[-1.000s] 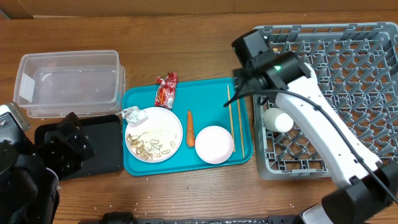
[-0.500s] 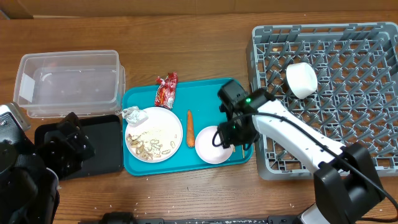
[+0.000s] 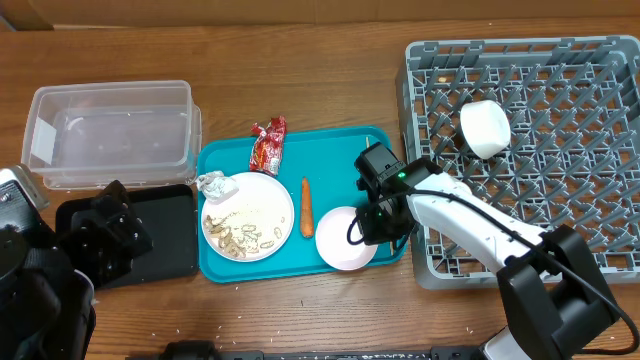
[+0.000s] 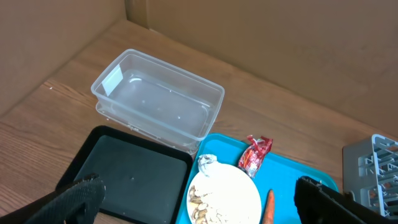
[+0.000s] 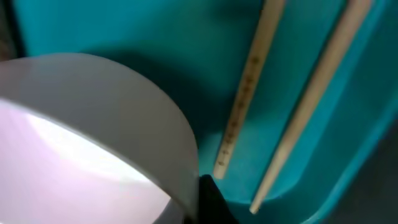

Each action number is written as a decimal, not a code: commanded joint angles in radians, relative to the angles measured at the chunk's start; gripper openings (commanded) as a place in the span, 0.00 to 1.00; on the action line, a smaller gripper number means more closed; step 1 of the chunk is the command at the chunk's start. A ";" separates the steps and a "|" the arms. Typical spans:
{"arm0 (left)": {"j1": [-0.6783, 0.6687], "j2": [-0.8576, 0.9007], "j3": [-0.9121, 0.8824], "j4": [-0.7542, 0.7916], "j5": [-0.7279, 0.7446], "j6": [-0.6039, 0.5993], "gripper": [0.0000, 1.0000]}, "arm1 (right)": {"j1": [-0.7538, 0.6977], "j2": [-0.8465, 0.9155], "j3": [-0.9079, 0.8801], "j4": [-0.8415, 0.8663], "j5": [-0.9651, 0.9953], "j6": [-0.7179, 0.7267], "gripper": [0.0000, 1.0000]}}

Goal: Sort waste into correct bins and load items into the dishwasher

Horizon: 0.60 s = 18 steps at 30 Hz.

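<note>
A white bowl [image 3: 343,241] sits at the front right of the teal tray [image 3: 335,160], and my right gripper [image 3: 373,224] is shut on its right rim. In the right wrist view the bowl wall [image 5: 93,124] fills the left, pinched at my right gripper [image 5: 198,194], with two chopsticks [image 5: 244,102] on the tray beside it. A white plate [image 3: 247,215] holds food scraps and a crumpled wad [image 3: 212,183]. A carrot [image 3: 306,205] and a red wrapper [image 3: 267,145] lie on the tray. My left gripper [image 4: 202,208] hangs open, above the black bin [image 4: 130,180].
A grey dish rack [image 3: 520,45] stands at the right with a white cup [image 3: 485,128] in it. A clear plastic container [image 3: 110,135] sits at the back left, and the black bin [image 3: 170,235] lies in front of it, beside the tray.
My right arm left the white cup in the rack, swung down to the tray and shut on the bowl's rim. The left arm has not moved.
</note>
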 commanded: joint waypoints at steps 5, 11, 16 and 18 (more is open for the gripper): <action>-0.004 0.001 0.008 0.003 -0.021 0.008 1.00 | 0.003 -0.061 0.214 -0.125 0.221 -0.007 0.04; -0.004 0.001 0.008 0.003 -0.021 0.008 1.00 | -0.030 -0.124 0.420 -0.196 0.623 0.051 0.04; -0.004 0.001 0.008 0.003 -0.021 0.008 1.00 | -0.116 -0.140 0.483 -0.227 1.229 0.205 0.04; -0.004 0.001 0.008 0.003 -0.021 0.008 1.00 | -0.172 -0.137 0.477 -0.224 1.360 0.220 0.04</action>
